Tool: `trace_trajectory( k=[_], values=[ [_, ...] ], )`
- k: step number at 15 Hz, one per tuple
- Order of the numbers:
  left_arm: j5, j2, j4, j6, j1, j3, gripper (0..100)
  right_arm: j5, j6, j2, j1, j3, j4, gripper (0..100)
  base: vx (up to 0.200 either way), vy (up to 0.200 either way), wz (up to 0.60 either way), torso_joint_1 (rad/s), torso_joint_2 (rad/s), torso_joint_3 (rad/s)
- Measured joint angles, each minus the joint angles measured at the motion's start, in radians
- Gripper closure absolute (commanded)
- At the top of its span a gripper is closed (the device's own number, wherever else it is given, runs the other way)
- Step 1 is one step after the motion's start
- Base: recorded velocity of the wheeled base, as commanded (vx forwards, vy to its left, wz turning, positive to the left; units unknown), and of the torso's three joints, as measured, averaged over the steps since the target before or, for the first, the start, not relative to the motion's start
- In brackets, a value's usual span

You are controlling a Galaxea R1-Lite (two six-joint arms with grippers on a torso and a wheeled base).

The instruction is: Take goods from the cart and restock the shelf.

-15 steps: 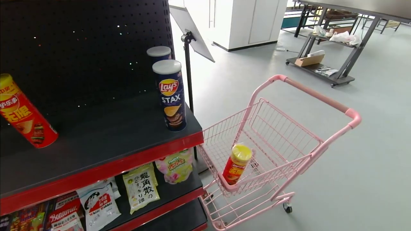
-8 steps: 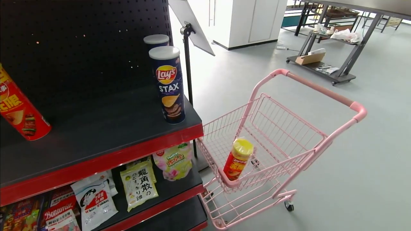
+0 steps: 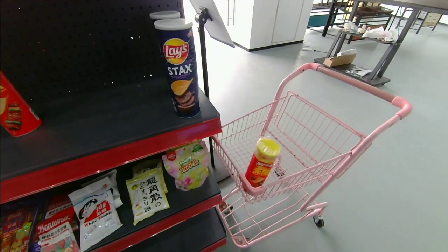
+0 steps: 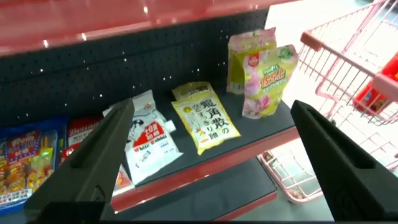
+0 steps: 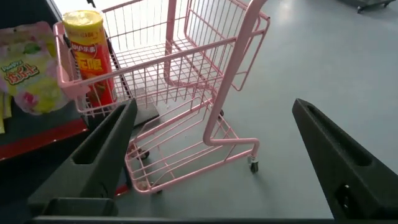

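A pink wire cart (image 3: pixel 350 84) stands on the floor to the right of the black shelf (image 3: pixel 105 119). In its basket a red chip can with a yellow lid (image 3: pixel 262 162) leans against the near corner; the right wrist view shows the same can (image 5: pixel 90 53) in the cart (image 5: pixel 205 56). Two blue chip cans (image 3: pixel 178 70) stand one behind the other at the right end of the shelf's top board, and a red chip can (image 3: pixel 14 112) stands at its left edge. My left gripper (image 4: pixel 211 106) is open before the lower shelf. My right gripper (image 5: pixel 214 102) is open above the cart's lower frame.
Snack bags (image 3: pixel 147 194) lie on the lower shelf, with a pink-green bag (image 3: pixel 187 164) nearest the cart. A pole stand with a white board (image 3: pixel 204 70) rises between shelf and cart. Metal racks (image 3: pixel 364 38) stand far back right. Open grey floor lies right of the cart.
The head camera has moved, so the shelf and cart sit higher in the picture. The cans and the cart keep their places relative to each other.
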Motion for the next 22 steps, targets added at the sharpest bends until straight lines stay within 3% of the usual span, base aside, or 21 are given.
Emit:
trace_trajectory(
  k=[9, 15, 19, 22],
  values=[
    [0.001, 0.000, 0.002, 0.000, 0.000, 0.000, 0, 0.000, -0.005, 0.000, 0.000, 0.000, 0.001, 0, 0.000, 0.000, 0.00, -0.128, 0.50, 0.365],
    [0.001, 0.000, 0.000, 0.000, 0.000, 0.000, 0, -0.001, -0.004, 0.001, 0.000, -0.001, -0.004, 0, 0.000, 0.000, 0.00, -0.013, 0.06, 0.044],
    [0.000, 0.000, 0.000, 0.000, 0.000, 0.000, 0, 0.060, 0.077, 0.160, 0.029, -0.213, -0.017, 0, 0.000, 0.000, 0.00, 0.000, 0.00, 0.000],
    [0.000, 0.000, 0.000, 0.000, 0.000, 0.000, 0, 0.143, 0.120, 0.523, 0.118, -0.382, -0.175, 0, 0.000, 0.000, 0.00, 0.000, 0.00, 0.000]
  ],
)
